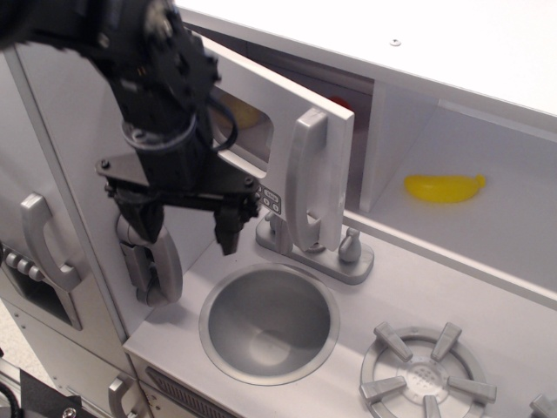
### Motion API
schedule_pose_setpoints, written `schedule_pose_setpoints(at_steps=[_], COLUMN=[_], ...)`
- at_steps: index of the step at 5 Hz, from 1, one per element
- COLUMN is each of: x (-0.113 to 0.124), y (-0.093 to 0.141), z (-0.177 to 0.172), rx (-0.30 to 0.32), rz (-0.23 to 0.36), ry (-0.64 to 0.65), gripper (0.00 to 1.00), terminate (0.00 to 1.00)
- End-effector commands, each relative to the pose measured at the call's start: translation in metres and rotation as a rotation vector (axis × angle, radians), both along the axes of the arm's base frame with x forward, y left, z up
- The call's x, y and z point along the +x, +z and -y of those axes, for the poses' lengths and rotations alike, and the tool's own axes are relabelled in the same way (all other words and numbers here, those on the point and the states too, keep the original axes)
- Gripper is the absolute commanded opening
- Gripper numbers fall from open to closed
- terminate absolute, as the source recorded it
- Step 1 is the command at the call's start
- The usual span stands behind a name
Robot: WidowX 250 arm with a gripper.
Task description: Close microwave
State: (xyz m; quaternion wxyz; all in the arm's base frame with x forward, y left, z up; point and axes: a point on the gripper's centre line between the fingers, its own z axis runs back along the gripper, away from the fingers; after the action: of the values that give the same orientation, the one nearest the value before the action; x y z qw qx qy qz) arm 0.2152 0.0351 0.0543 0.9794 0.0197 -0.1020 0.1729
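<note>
Microwave door ajar, gripper poised in front of it

Door of the white boxy toy microwave (287, 131) stands partly swung out from its compartment, hinged on its 9 o'clock side, with its free edge and the vertical silver bar handle (306, 178) sitting proud of the cabinet face. A dark gap shows behind the free edge at about 1 o'clock of the handle, with something red just visible inside. Through the clear plastic window a yellow shape can be made out, and part of the row of small grey buttons (271, 200) shows below it.

The black two-fingered gripper (185, 222) hangs at about 8 o'clock of the handle, in front of the door's lower hinge-side part, fingers pointing down and spread apart with nothing between them. Whether it touches the door panel cannot be told from this view. Behind its 9 o'clock finger is the silver toy phone handset (152, 261); at 5 o'clock lies the round silver sink bowl (270, 322), with the silver faucet (318, 248) beside it. A yellow plastic banana (444, 187) lies on the white shelf (487, 226) at 3 o'clock.

By my reading the closing push is in hand but not finished. The next move likely calls for pressing the door face, nearer the handle edge for leverage, toward 12 o'clock until it sits flush, keeping the fingers clear of the faucet and handset
</note>
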Motion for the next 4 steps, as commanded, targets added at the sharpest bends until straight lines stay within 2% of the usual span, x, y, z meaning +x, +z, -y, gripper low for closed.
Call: schedule_pose_setpoints(at_steps=[1, 2, 3, 4], x=[0.035, 0.062, 0.082, 0.09], y=[0.014, 0.025, 0.024, 0.02], z=[-0.018, -0.016, -0.014, -0.013], rx=[0.032, 0.018, 0.024, 0.035], rz=[0.076, 0.108, 0.118, 0.123], ry=[0.07, 0.103, 0.123, 0.129], gripper=[1.0, 1.0, 1.0, 1.0], terminate=[0.0, 0.0, 0.0, 0.0])
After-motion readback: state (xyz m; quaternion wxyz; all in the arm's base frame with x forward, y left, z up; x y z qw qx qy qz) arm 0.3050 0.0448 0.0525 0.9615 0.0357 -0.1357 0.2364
